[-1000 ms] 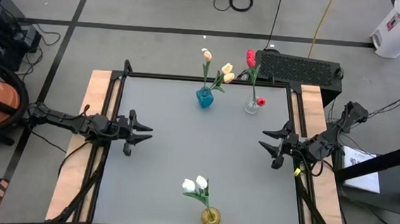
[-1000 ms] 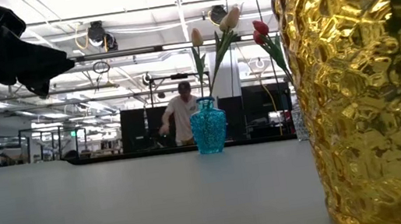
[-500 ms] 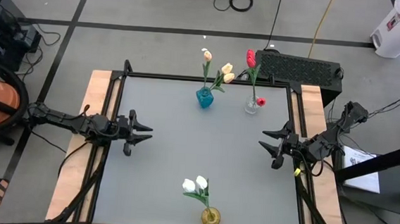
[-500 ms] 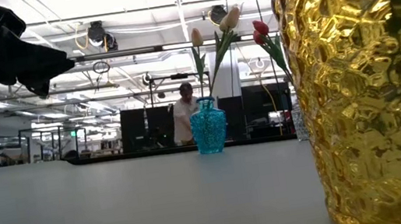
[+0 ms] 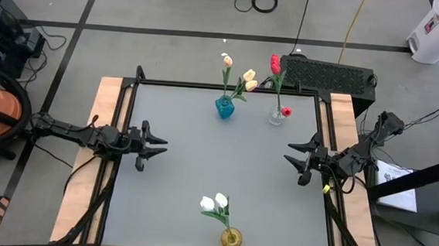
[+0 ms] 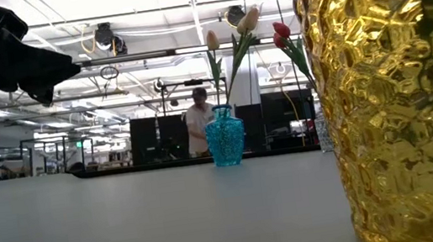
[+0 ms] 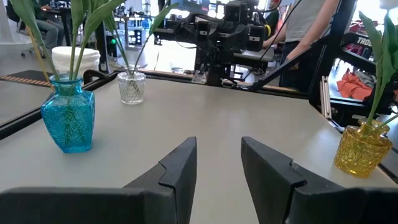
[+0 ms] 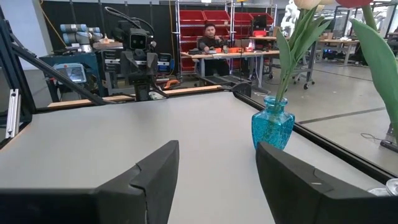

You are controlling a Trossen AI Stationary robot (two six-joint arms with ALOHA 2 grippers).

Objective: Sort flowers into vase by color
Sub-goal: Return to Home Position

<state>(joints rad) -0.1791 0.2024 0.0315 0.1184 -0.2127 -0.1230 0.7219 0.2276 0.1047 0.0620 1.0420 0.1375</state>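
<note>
Three vases stand on the grey table (image 5: 200,176), each with flowers whose stems stick into its neck. The blue vase (image 5: 224,106) at the far edge holds cream-yellow tulips (image 5: 248,77). Right of it, a clear glass vase (image 5: 276,117) holds red tulips (image 5: 275,63). A gold vase (image 5: 231,238) at the near edge holds white tulips (image 5: 214,203). My left gripper (image 5: 156,145) stands open at the table's left side, pointing level toward the middle. My right gripper (image 5: 295,156) stands open at the right side. Neither has anything between its fingers (image 7: 180,174) (image 8: 155,171).
The table has a black frame and wooden side boards (image 5: 104,107). The middle of the table between the two grippers is bare. In the low view the gold vase (image 6: 400,95) fills the right side, close to the camera. People (image 8: 211,37) are in the room beyond the table.
</note>
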